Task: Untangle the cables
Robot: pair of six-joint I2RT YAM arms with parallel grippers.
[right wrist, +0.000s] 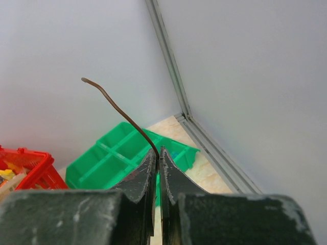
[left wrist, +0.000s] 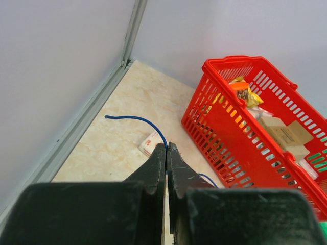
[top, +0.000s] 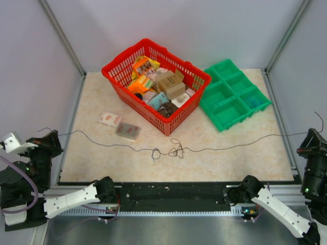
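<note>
Presently the left end effector (left wrist: 166, 147) and right end effector (right wrist: 159, 152) each pinch an end of the knotted cables (top: 175, 150).

We see a beige marbled table (top: 245, 159), pale grey walls (top: 194, 25) rising behind and beside it, silver metal posts (top: 64, 38) at its far corners, all softly, evenly lit.

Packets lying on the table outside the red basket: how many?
2. A white-and-red packet left of the basket, and a grey packet beside it, nearer the arms. The basket could hide others behind it.
</note>
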